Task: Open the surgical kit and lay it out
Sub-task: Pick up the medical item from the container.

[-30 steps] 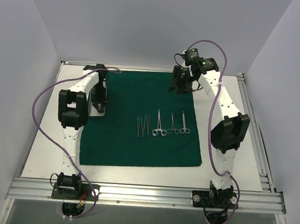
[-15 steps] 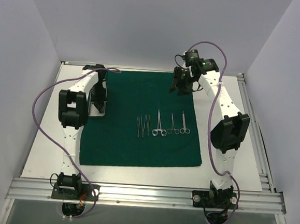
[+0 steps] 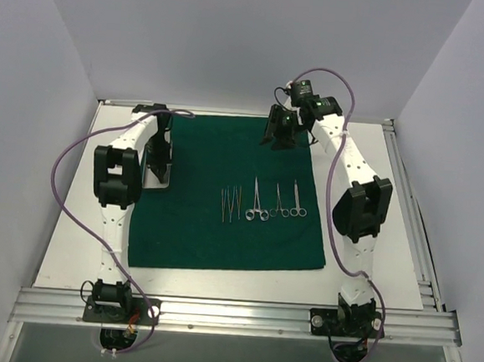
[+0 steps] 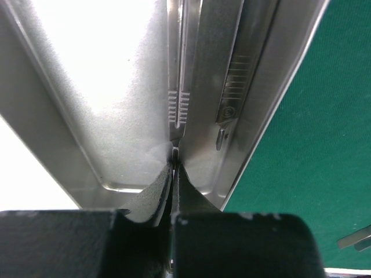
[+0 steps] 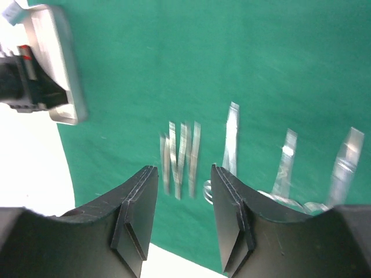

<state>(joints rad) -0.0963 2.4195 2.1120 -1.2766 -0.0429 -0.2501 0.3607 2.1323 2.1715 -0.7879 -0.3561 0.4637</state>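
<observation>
The dark green drape (image 3: 212,237) lies spread flat on the table. Three tweezers (image 3: 230,203) and three ring-handled forceps (image 3: 275,202) lie in a row on its middle. The small silver tray (image 3: 165,183) sits at the drape's left edge. My left gripper (image 3: 160,171) is down in the tray (image 4: 104,87), shut on the end of a thin steel ridged-grip instrument (image 4: 178,107); a second such instrument (image 4: 232,98) lies beside it. My right gripper (image 3: 277,138) hangs open and empty over the drape's far edge, looking down on the tweezers (image 5: 179,152) and forceps (image 5: 231,142).
White table surface (image 3: 78,243) borders the drape on the left, front and right. An aluminium frame rail (image 3: 231,314) runs along the near edge. White walls enclose the sides and back. The right wrist view shows the tray (image 5: 55,63) with the left gripper in it.
My right gripper has moved a little left and toward the back along the drape's far edge. The left arm and the laid-out instruments have not moved.
</observation>
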